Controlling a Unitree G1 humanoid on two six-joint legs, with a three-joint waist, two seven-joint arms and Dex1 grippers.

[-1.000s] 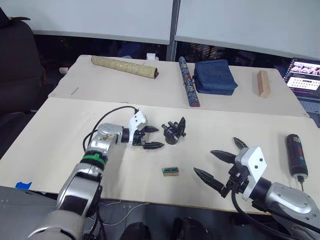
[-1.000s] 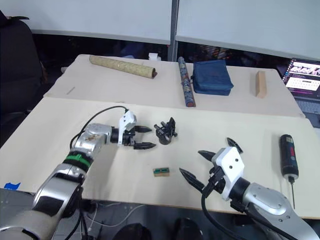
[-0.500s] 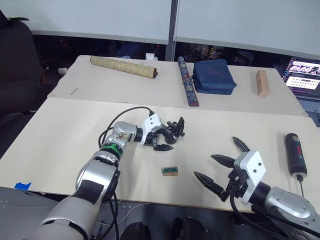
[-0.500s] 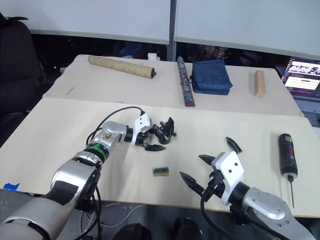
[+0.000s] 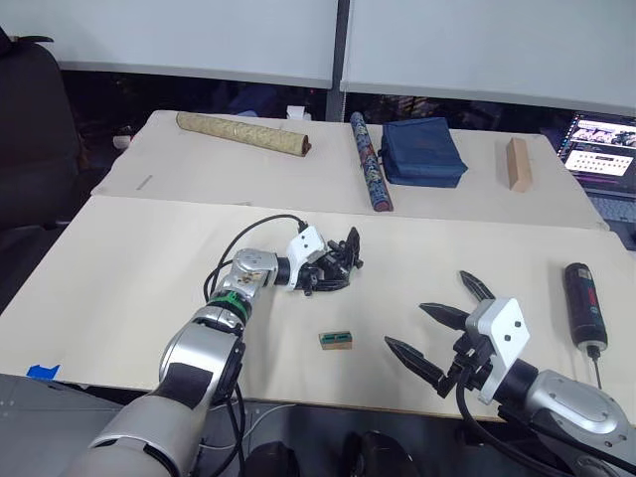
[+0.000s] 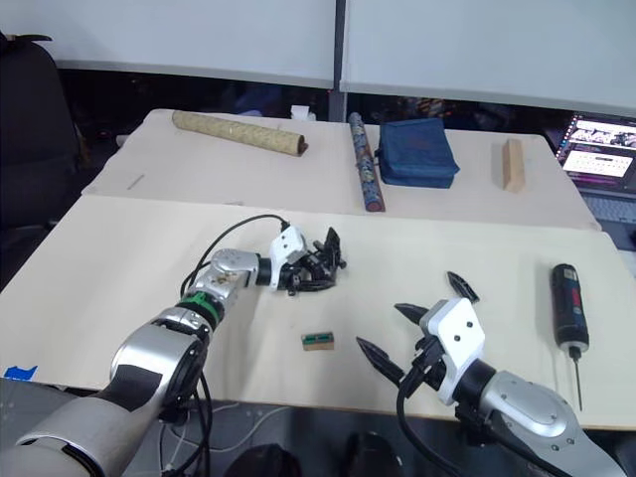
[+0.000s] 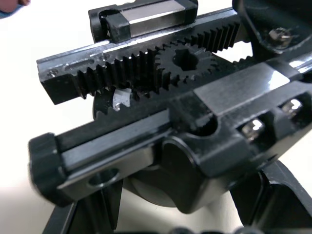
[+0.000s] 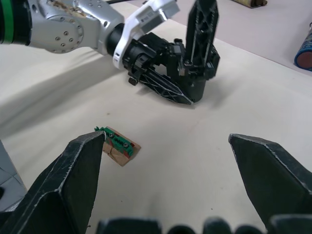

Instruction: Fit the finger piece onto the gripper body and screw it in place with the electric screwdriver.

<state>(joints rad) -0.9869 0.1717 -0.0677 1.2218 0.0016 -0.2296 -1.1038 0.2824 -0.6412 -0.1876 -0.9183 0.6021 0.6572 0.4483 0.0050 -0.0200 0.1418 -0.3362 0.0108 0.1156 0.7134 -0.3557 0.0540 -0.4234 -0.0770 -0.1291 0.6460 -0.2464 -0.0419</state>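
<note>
Pincer contact sits at the middle of the near table (image 5: 119, 268): the left pincer (image 5: 328, 275) is closed around the gripper body (image 5: 343, 260), its black fingers (image 8: 165, 85) clamped on the round base from both sides, as the right wrist view shows. From the left wrist camera the gripper body's toothed racks, centre pinion and bolt heads sit right in front of the lens. The gripper body's pointed finger stands upright above the left pincer.

Toward the near edge from there, a small green-and-brown block (image 5: 337, 340) lies flat on the table, apart from both pincers. Further to the right, the right pincer (image 5: 429, 339) hovers over the front edge with its two fingers spread wide and nothing between them. Well to its right, the electric screwdriver (image 5: 583, 306) lies on the table near the right edge, bit pointing toward the front edge.

On the far table (image 5: 199, 164) lie a long patterned tube (image 5: 241, 132), a darker patterned tube (image 5: 369, 173), a folded blue cloth (image 5: 422, 152) just beside it, and a wooden block (image 5: 517, 164). An open laptop (image 5: 601, 149) shows at the right edge.
</note>
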